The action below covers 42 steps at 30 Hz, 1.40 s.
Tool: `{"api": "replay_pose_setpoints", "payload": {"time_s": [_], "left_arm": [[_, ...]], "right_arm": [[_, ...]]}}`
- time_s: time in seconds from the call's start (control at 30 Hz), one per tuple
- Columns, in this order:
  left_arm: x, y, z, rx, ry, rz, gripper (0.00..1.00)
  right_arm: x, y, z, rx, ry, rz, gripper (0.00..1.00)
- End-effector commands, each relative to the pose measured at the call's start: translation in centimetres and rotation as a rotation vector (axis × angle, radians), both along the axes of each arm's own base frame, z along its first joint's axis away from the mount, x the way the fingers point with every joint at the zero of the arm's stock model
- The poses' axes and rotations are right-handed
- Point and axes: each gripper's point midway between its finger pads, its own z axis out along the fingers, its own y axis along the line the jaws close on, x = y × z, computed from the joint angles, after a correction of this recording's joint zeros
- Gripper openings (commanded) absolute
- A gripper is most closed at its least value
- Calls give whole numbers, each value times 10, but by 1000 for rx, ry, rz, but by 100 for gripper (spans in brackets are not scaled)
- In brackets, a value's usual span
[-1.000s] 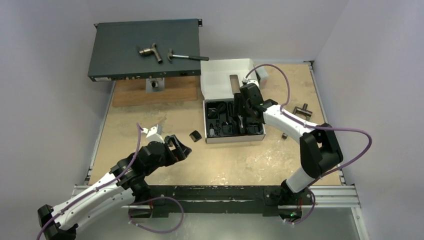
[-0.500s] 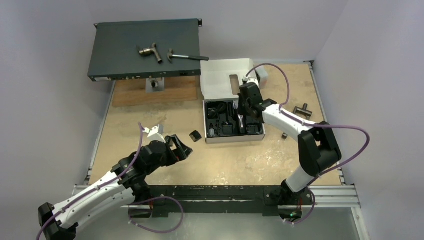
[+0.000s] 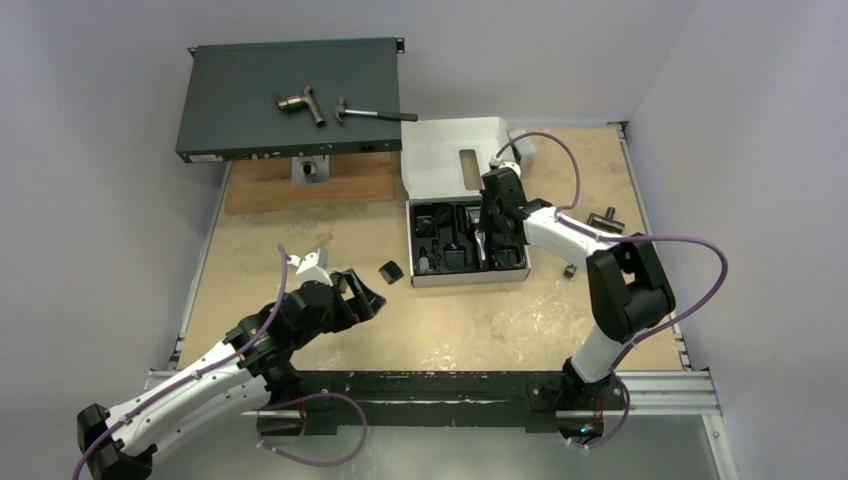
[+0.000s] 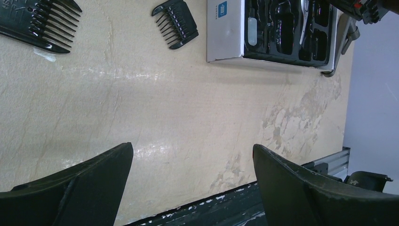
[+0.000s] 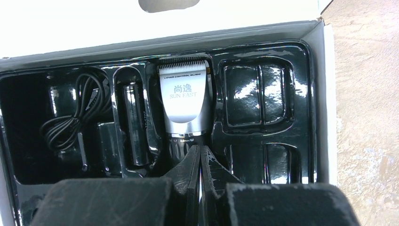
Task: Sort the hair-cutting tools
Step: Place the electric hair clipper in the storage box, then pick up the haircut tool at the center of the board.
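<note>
Elbow (image 3: 625,290) tucked in since before, my right gripper (image 5: 196,162), fingers together, noses the boxed clipper (image 5: 184,101); left gripper (image 4: 193,148) gapes empty; two combs (image 4: 175,23) lie outside.

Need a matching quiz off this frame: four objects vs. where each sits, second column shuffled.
1. clipper
2. comb
3. hammer
4. T-handle

A. on the rack unit
B. on the table, right of the box
C. inside the box
D. on the table, left of the box

Pairs: 1-C, 2-D, 3-A, 4-B
</note>
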Motion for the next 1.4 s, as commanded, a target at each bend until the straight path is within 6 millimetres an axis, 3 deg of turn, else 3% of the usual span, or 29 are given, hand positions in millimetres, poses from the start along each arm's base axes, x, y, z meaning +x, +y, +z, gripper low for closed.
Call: {"api": "replay_pose_setpoints", "payload": {"time_s": [0.0, 0.2, 0.3, 0.37, 0.5, 0.6, 0.7, 0.83, 0.93, 1.1, 1.2, 1.37], "left_arm": [[3, -5, 7, -33, -16, -2, 99], [3, -4, 10, -37, -24, 3, 100], [4, -2, 11, -27, -29, 6, 100], [5, -1, 13, -17, -33, 13, 100], [8, 3, 19, -1, -53, 24, 100], [11, 6, 26, 21, -73, 29, 100], [15, 13, 29, 62, -85, 54, 100], [20, 30, 18, 149, -48, 138, 100], [21, 42, 9, 201, -7, 200, 99], [32, 45, -1, 201, 17, 267, 97], [41, 45, -5, 197, 51, 286, 95], [52, 67, -15, 226, 97, 368, 95]], "right_arm": [[7, 3, 32, 55, -89, -18, 0], [-3, 1, 88, 120, -204, -15, 5], [-19, -1, 112, 161, -252, 8, 17], [-32, -12, 117, 157, -269, -9, 27], [-55, -36, 116, 135, -295, -64, 45], [-71, -46, 110, 137, -296, -84, 47], [-83, -41, 97, 196, -266, -77, 47], [-89, -46, 79, 221, -254, -130, 48], [-90, -52, 77, 236, -272, -177, 49], [-92, -34, 90, 333, -301, -109, 49], [-95, -28, 87, 334, -287, -59, 49], [-105, -17, 77, 359, -269, 25, 49]]}}
